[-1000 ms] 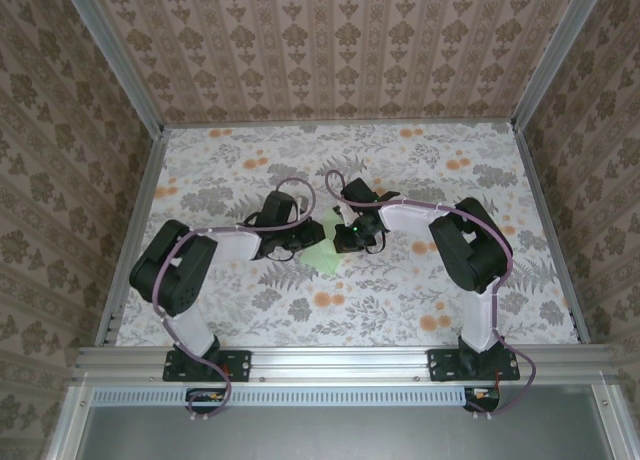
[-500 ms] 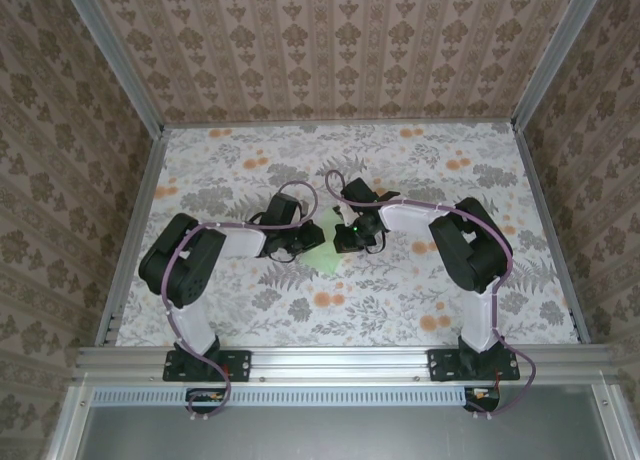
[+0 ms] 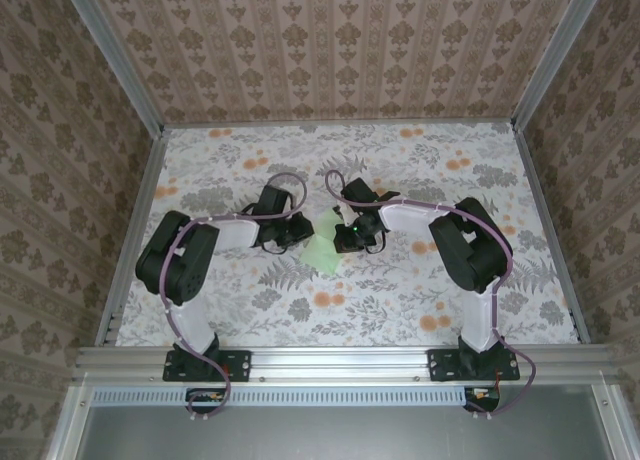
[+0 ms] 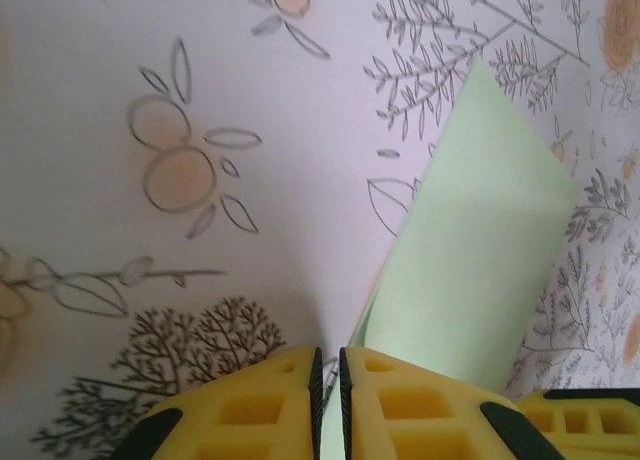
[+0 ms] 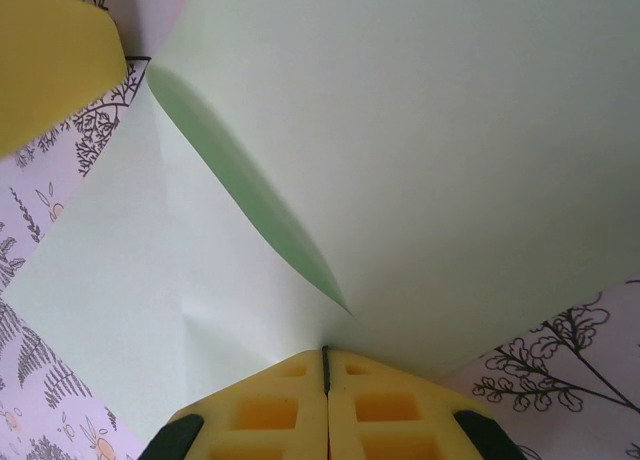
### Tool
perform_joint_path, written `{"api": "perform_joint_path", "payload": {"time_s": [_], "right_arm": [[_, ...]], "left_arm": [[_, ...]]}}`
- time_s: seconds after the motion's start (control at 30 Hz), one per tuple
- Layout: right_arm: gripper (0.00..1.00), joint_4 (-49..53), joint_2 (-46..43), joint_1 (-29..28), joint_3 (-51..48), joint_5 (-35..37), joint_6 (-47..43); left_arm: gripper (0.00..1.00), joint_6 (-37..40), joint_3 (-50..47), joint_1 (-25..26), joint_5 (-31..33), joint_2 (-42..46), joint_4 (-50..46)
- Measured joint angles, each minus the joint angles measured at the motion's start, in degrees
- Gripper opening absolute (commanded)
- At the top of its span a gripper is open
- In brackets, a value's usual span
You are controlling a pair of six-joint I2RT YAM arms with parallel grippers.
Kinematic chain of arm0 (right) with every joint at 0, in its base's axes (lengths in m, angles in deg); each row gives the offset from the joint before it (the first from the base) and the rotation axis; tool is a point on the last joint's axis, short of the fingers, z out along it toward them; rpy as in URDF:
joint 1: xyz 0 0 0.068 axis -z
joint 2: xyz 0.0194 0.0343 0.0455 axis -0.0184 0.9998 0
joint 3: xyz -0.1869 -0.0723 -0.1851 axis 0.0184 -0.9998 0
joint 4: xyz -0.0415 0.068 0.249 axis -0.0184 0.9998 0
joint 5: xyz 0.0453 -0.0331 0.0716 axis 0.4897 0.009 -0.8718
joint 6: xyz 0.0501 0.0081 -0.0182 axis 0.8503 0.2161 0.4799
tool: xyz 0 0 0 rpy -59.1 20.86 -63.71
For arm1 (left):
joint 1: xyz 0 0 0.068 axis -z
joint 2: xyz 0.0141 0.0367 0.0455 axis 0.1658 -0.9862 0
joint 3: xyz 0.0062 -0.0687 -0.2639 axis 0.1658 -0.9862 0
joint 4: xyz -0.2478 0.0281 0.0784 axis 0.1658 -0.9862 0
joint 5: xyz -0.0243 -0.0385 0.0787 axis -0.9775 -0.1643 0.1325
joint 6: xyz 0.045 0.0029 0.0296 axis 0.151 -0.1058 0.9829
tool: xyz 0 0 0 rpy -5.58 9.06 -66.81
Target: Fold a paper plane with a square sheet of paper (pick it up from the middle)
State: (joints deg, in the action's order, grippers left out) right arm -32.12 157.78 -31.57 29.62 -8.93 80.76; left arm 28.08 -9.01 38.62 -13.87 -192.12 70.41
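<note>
Since a second ago, the left arm [image 3: 180, 265] has moved its wrist a little farther from its base. From above, the square sheet of paper [image 3: 322, 248] now looks wider.

The left jaws are nearly shut and are at the left edge of the paper, not holding it. In the left wrist view the sheet goes up and away to the right from the jaws.

The paper is in the middle of the worktop [image 3: 400, 300], between the two sets of jaws. It is bent, not flat, and it looks partly lifted. Its long side runs from near to far.

The right arm [image 3: 470, 245] has its jaws shut tight on the right edge, where a soft bend starts. Both arms are about as near. I think the next fold depends on bringing the two edges together evenly.
</note>
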Motion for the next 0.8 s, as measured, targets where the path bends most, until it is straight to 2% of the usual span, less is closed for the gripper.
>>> {"api": "perform_joint_path", "payload": {"time_s": [0.2, 0.4, 0.57, 0.8], "right_arm": [[0.07, 0.0, 0.0, 0.0, 0.0, 0.0, 0.0], [0.07, 0.0, 0.0, 0.0, 0.0, 0.0, 0.0], [0.07, 0.0, 0.0, 0.1, 0.0, -0.1, 0.0], [0.07, 0.0, 0.0, 0.1, 0.0, -0.1, 0.0]], "left_arm": [[0.16, 2.6, 0.2, 0.0, -0.3, 1.6, -2.3], [0.15, 3.6, 0.2, 2.6, -2.6, 4.5, -1.4], [0.14, 3.6, 1.2, 4.7, -4.3, 1.8, -1.0], [0.14, 2.9, 2.7, 4.4, -3.9, -2.7, -1.2]]}}
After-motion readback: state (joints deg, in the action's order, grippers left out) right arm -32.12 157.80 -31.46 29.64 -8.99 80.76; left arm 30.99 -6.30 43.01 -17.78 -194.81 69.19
